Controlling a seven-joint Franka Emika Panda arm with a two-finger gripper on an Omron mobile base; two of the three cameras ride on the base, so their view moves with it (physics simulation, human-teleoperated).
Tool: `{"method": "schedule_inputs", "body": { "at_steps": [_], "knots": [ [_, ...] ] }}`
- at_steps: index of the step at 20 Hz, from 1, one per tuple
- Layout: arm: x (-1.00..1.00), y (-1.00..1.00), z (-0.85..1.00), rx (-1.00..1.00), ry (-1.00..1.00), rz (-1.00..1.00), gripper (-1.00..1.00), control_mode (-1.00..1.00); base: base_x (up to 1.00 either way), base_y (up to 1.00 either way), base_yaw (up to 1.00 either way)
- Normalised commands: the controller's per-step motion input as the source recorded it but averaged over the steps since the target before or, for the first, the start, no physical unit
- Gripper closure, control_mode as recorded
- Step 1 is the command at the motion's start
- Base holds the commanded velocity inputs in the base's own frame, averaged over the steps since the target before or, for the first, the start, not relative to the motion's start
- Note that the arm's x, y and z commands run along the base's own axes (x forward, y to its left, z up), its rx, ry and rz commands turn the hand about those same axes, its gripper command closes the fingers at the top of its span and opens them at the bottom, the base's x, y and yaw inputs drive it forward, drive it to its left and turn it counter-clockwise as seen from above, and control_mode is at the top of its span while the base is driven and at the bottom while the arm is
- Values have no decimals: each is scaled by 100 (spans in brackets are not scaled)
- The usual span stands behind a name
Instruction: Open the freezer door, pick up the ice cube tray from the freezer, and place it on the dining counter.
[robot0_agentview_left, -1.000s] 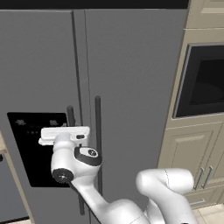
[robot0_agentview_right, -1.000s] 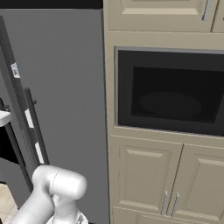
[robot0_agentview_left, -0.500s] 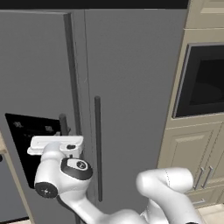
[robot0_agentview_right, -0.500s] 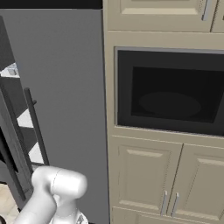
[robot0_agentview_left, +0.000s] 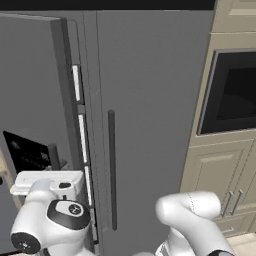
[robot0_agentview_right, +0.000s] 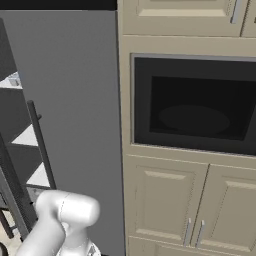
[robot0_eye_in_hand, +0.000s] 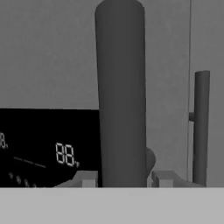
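The freezer door (robot0_agentview_left: 30, 100) stands partly ajar, its black dispenser panel (robot0_agentview_left: 25, 155) facing left. My gripper (robot0_eye_in_hand: 124, 178) is shut on its dark vertical bar handle (robot0_eye_in_hand: 120, 96), one fingertip (robot0_eye_in_hand: 85, 178) on each side of the bar. From the left base camera, the white hand (robot0_agentview_left: 47, 180) sits at the handle's upper part. The freezer (robot0_agentview_right: 20, 135) shows white shelves through the gap. A small pale shape (robot0_agentview_right: 14, 79) on the upper shelf looks like the ice cube tray, too small to be sure. The dining counter is out of view.
The wider plain grey door (robot0_agentview_left: 150, 125) with its own bar handle (robot0_agentview_left: 111, 170) stays closed beside the gap. To the right are a built-in black microwave (robot0_agentview_right: 195, 105) and beige cabinet doors (robot0_agentview_right: 200, 200). My own elbow (robot0_agentview_left: 190, 215) sits low in front.
The freezer door has swung further out, pulled by the handle. My hand has moved left and down with it. More white shelf edges show in the gap.
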Motion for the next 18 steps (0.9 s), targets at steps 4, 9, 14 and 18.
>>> {"method": "schedule_inputs", "body": {
  "at_steps": [4, 9, 14, 18],
  "knots": [
    [-56, 51, 0, 0, 6, -2, 100, -100, 0, 0, 0],
    [-46, 52, 0, 0, 7, 0, 100, -100, 0, 0, 0],
    [-39, 45, 0, 0, 5, 0, 100, -100, 0, 0, 0],
    [-41, 47, 0, -1, 2, 0, 100, -100, 0, 0, 0]
  ]
}}
